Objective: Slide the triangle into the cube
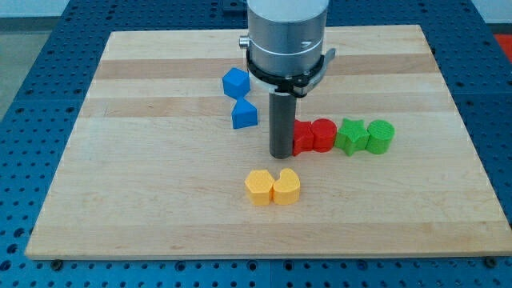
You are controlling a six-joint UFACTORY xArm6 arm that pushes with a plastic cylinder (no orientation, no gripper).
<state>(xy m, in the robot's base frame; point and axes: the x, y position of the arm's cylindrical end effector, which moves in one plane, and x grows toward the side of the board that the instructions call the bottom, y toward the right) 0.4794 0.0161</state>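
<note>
Here, rod: the dark straight rod ends in my tip (282, 153), resting on the pale wooden surface (160, 200).
Fingers: none to be seen; the arm carries only the rod.
Blue blocks: the blue cube (235, 82) sits just above the blue triangle-like block (244, 114), nearly touching, left of my tip.
Red blocks: one red block (303, 137), shape unclear, touches the rod's right side; a red cylinder (323, 134) adjoins it.
Green blocks: a green star-like block (350, 135) and green cylinder (381, 136) further right.
Yellow blocks: two yellow blocks (273, 187) below.

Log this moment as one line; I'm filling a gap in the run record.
tip at left edge of red pair | blue triangle just below blue cube, apparently touching | tip right of both, apart
</note>
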